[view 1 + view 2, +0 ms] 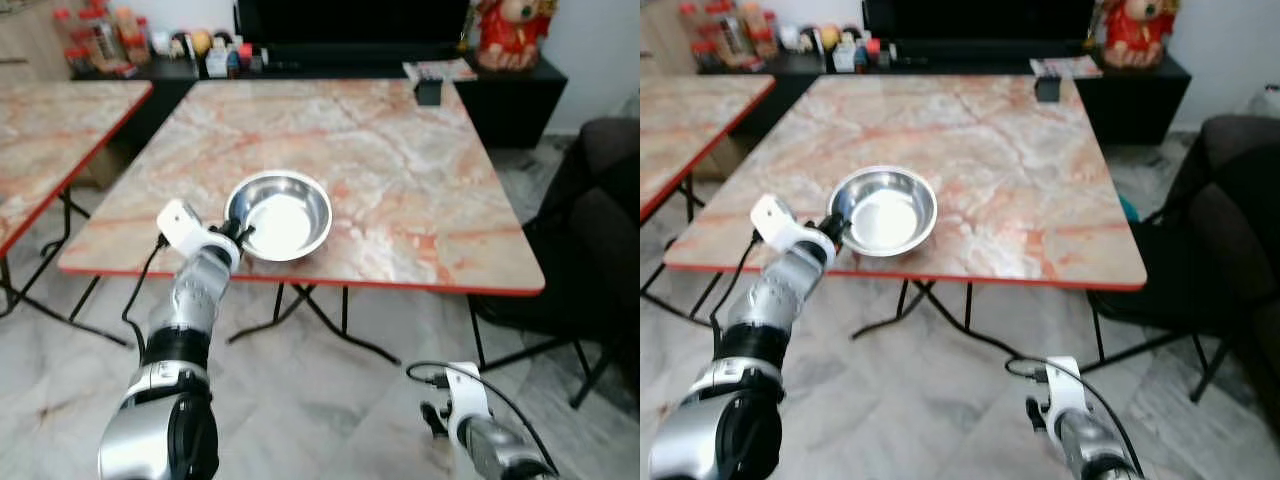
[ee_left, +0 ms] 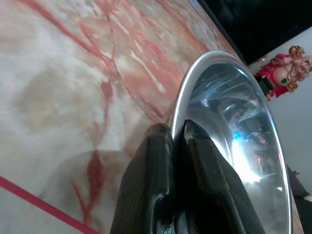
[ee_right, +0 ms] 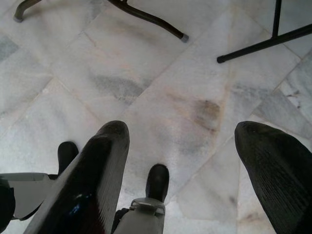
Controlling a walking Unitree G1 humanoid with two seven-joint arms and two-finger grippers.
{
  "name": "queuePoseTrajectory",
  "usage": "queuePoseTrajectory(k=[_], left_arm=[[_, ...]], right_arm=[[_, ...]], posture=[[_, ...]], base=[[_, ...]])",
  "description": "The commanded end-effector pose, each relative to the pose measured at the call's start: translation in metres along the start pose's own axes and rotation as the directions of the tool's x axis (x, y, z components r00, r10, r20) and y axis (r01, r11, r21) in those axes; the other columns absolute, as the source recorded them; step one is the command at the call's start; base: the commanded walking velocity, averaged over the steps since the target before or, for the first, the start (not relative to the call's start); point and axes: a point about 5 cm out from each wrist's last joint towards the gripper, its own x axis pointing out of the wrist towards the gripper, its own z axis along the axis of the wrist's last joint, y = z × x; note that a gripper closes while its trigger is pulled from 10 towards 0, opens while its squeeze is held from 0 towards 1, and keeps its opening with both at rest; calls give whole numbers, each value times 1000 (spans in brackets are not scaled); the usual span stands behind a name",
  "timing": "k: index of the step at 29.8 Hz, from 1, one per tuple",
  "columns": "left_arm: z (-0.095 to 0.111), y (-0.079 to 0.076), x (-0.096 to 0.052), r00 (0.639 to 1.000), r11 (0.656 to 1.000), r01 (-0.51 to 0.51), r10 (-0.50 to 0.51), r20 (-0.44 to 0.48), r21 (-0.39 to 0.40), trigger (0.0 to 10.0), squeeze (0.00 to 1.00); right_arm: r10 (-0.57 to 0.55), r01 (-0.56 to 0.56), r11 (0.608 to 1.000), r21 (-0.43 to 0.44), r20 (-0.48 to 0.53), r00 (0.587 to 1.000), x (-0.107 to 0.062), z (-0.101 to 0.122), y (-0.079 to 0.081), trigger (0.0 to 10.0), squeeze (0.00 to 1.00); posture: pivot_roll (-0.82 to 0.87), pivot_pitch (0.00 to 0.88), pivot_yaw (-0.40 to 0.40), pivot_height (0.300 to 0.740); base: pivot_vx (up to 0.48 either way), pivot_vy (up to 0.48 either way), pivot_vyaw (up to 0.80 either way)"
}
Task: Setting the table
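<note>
Pinching the near rim of the steel bowl (image 1: 279, 215), the left hand (image 2: 176, 134) had its fingers clamped on the thin edge. The bowl was held above the marble table (image 1: 400, 170) near its front edge. It looked light, rigid and slick, so the rim seemed the only purchase. The right hand (image 3: 183, 134) hung low over the floor, fingers spread.

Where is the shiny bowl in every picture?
Left eye view: steel bowl held above the marble table, near its front edge, left gripper at its rim.
Right eye view: same spot.
Left wrist view: rim pinched, right side.
Right wrist view: floor, no bowl.
Shared landmark: red figurine.
</note>
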Motion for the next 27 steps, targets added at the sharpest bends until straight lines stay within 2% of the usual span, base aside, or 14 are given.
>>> queuePoseTrajectory(k=[1,6,11,20,27], left_arm=[[9,-6,0,999,1000,30,-30,31,9,10000,0],[9,-6,0,999,999,30,-30,30,12,10000,0],[9,-6,0,999,999,30,-31,29,14,10000,0],[8,-8,0,999,999,38,-39,28,20,10000,0],[9,-8,-2,999,999,30,-32,28,43,10000,0]], right_arm=[[-4,3,1000,19,11,1000,0,2,1,10000,0],[1,-1,1000,18,8,1000,0,2,1,10000,0],[8,-8,1000,22,4,1000,0,2,2,10000,0],[5,-5,1000,18,4,1000,0,2,2,10000,0],[11,-11,1000,9,-4,1000,0,1,1,10000,0]], posture=[[-33,24,36,740],[-34,24,37,740],[-34,22,40,740],[-34,22,40,740],[-31,33,36,740]], base=[[255,0,0],[257,0,0],[260,0,-622],[257,0,0],[0,0,0]])
